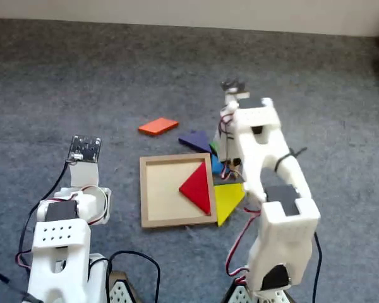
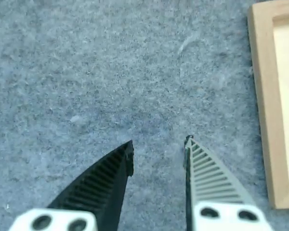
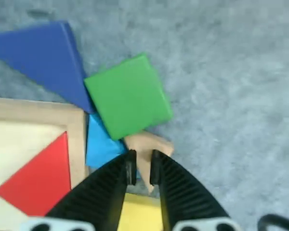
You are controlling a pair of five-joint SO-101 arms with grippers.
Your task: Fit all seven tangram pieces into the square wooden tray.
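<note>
Only the red triangle [image 1: 199, 186] lies in the tray [image 1: 144, 189]; the other six lie outside, most by its right side, where the right pincer [image 3: 142, 161] pinches the tan piece [image 3: 151, 143]; the left pincer [image 2: 159, 143] hangs spread.

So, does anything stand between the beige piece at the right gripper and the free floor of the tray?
Yes. The light blue piece lies between the beige piece and the wall of the wooden tray; behind the wall, the red triangle covers the near part of the floor. Lifting over them looks needed.
</note>
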